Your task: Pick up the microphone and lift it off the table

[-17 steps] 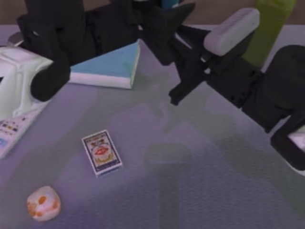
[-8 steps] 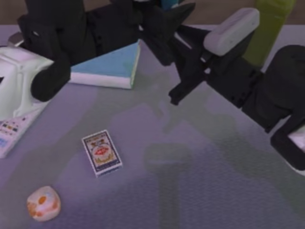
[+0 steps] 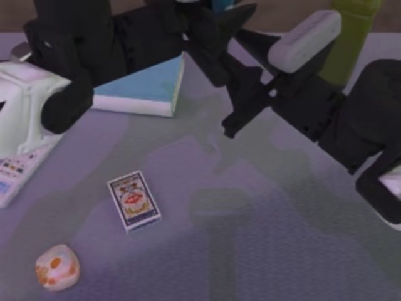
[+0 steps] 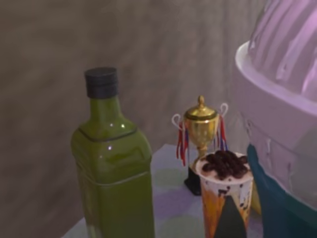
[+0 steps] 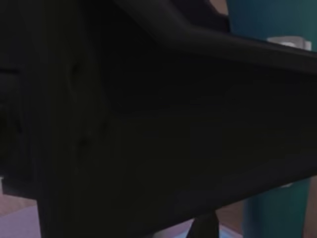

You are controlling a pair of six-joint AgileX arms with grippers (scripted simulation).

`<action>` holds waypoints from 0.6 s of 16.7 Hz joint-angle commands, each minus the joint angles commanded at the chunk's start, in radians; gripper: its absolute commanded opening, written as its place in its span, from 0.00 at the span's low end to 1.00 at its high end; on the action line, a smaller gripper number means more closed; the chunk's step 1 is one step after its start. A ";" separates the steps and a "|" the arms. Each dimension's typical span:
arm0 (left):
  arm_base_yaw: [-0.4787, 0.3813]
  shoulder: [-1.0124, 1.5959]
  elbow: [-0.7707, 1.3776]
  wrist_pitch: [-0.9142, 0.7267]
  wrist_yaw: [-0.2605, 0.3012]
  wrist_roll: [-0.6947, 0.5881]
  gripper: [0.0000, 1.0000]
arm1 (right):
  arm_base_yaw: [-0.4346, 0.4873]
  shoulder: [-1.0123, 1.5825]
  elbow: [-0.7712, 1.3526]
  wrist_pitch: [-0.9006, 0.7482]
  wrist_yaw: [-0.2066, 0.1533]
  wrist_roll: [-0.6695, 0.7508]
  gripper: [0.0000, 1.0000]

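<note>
**Where the three cameras look**

The top view looks steeply down on the surface (image 3: 250,251) from above. The left wrist view faces sideways, low and close to a green bottle (image 4: 113,168) (also at the top view's far right edge) and a trophy (image 4: 200,134). The right wrist view is dark, pressed against black arm housing.

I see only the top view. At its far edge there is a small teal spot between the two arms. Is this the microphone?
Observer: Probably. The right wrist view shows a teal microphone with a white switch patch, mostly hidden behind a dark arm.
Operator: What stands near the green bottle?
Observer: In the left wrist view, a gold trophy stands near the bottle.
Operator: Anything else there?
Observer: A cup with a dark topping, closer to that camera than the trophy.
</note>
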 joint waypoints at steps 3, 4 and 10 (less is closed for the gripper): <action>0.000 0.000 0.000 0.000 0.000 0.000 0.00 | 0.000 0.000 0.000 0.000 0.000 0.000 0.90; 0.000 0.000 0.000 0.000 0.000 0.000 0.00 | 0.000 0.000 0.000 0.000 0.000 0.000 0.98; 0.000 0.000 0.000 0.000 0.000 0.000 0.00 | 0.000 0.000 0.000 0.000 0.000 0.000 1.00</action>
